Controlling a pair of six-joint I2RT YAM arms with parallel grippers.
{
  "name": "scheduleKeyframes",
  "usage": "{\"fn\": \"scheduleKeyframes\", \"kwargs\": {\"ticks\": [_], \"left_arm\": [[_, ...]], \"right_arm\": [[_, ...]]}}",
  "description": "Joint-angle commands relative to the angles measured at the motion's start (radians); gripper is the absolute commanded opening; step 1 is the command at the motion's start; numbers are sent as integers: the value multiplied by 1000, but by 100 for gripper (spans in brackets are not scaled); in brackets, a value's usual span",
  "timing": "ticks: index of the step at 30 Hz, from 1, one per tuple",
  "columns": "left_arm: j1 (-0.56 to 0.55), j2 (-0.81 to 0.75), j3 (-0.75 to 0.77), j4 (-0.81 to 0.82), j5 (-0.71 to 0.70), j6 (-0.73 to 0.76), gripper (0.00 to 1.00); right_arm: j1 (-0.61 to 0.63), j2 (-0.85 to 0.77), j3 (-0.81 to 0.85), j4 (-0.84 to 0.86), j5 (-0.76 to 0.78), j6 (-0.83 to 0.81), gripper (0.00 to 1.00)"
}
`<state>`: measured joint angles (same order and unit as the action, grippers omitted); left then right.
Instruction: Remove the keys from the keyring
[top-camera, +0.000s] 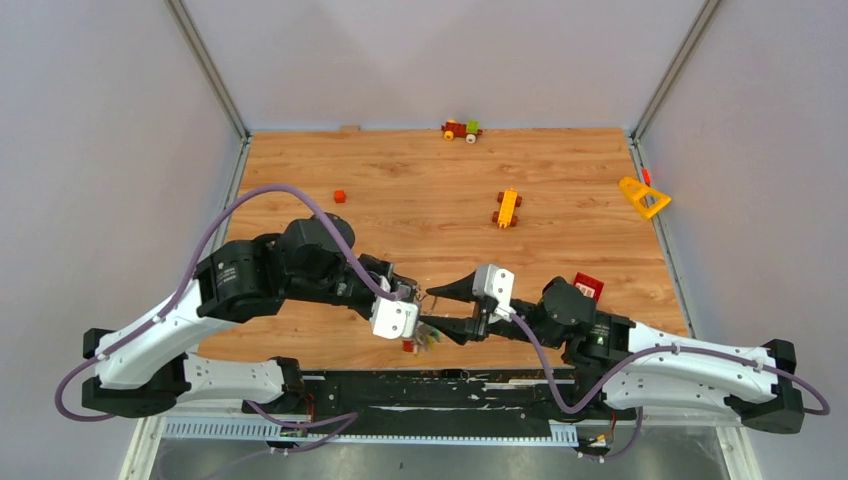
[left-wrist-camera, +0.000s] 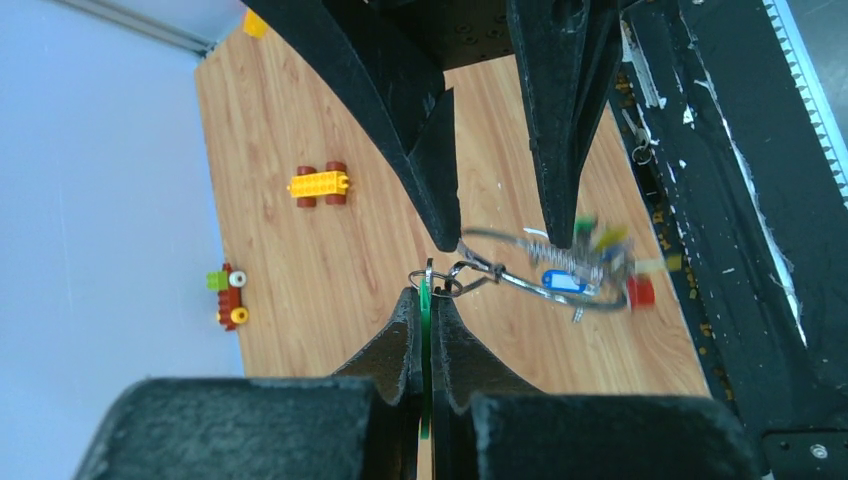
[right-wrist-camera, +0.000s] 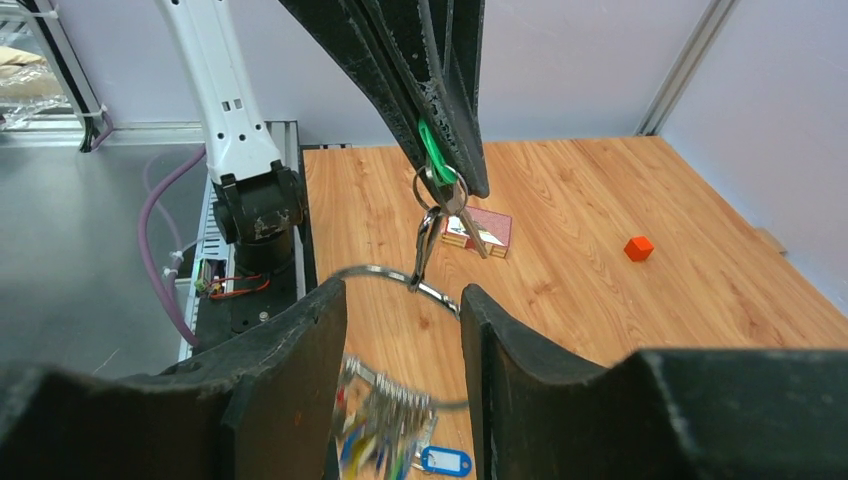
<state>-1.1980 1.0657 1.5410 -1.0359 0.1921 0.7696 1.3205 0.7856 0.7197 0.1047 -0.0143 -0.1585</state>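
My left gripper (left-wrist-camera: 427, 292) is shut on a green key tag (left-wrist-camera: 424, 345), held edge-on between its pads. A small silver ring (left-wrist-camera: 447, 283) links the tag to the keyring (left-wrist-camera: 530, 290), a thin wire loop hanging above the table. The other keys (left-wrist-camera: 592, 255), with blue, yellow and red tags, bunch blurred at the loop's far end. My right gripper (right-wrist-camera: 402, 295) is open, its fingers on either side of the keyring (right-wrist-camera: 378, 270) without gripping it. The bunch of keys (right-wrist-camera: 385, 420) dangles below. In the top view both grippers (top-camera: 415, 295) meet near the table's front edge.
Toy bricks lie about: a yellow and brown car (top-camera: 508, 208), a red, green and yellow piece (top-camera: 461, 130) at the back, a small red cube (top-camera: 339, 196), and a yellow triangle (top-camera: 643, 197) at the right edge. A red block (top-camera: 588, 287) sits by the right arm.
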Motion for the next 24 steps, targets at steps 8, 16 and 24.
{"fn": "scheduleKeyframes", "kwargs": {"ticks": [8,16,24], "left_arm": [[-2,-17,98,-62,119,78,0],[-2,-26,111,-88,130,85,0],[-2,-44,83,-65,104,86,0]], "right_arm": [[-1,129,125,-11,-81,-90,47],[-4,192,152,17,-117,-96,47],[-4,187,125,37,-181,-62,29]]}}
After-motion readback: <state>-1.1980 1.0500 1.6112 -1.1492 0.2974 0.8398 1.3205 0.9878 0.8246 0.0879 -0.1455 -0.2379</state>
